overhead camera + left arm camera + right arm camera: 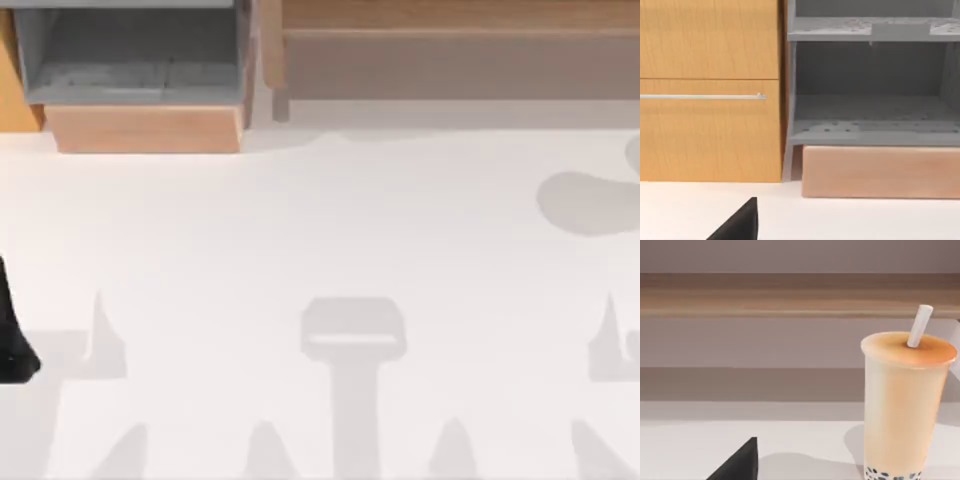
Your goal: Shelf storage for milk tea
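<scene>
No readable writing or labels anywhere. My left end effector (15, 345): dark sliver at table's (320, 260) left edge, mostly cut off, opening impossible to judge. Tan milk tea cup with white straw (907, 405) stands upright on white table, base cropped. Grey open shelf unit (872, 85) beside wooden cabinet (710, 90).

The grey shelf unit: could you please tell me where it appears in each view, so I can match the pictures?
Top view: grey shelf unit at the upper left, on a pale wooden plinth.
Left wrist view: straight ahead, beside the wooden cabinet door, on the same plinth.
Right wrist view: faces the milk tea cup instead.
Shared landmark: the plinth, and the white table.
</scene>
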Available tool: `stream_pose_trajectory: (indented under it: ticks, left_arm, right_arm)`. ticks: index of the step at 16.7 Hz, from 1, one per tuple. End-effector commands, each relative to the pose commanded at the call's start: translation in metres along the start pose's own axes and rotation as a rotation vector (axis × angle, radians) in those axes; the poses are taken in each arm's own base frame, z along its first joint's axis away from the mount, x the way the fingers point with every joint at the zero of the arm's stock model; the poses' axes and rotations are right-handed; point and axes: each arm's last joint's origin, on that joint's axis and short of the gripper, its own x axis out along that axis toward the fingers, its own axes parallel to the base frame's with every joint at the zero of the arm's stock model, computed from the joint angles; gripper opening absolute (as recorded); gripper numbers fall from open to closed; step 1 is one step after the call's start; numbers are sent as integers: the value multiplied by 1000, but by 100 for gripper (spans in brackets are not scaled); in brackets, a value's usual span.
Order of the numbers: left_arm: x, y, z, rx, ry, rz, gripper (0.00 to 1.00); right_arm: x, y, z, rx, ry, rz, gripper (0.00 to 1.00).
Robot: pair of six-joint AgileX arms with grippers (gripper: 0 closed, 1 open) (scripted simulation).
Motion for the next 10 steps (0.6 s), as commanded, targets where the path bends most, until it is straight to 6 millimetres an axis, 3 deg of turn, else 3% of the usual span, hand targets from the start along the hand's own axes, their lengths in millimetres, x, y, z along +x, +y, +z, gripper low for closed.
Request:
stream_pose_trajectory:
  ticks: [6,10]
  left_arm:
    - [0,0,0,0,0,0,100]
    - [0,0,0,0,0,0,100]
  right_arm:
    - [5,-2,9,-4,-20,-4,100]
    - [25,-7,22,-13,-22,-9,100]
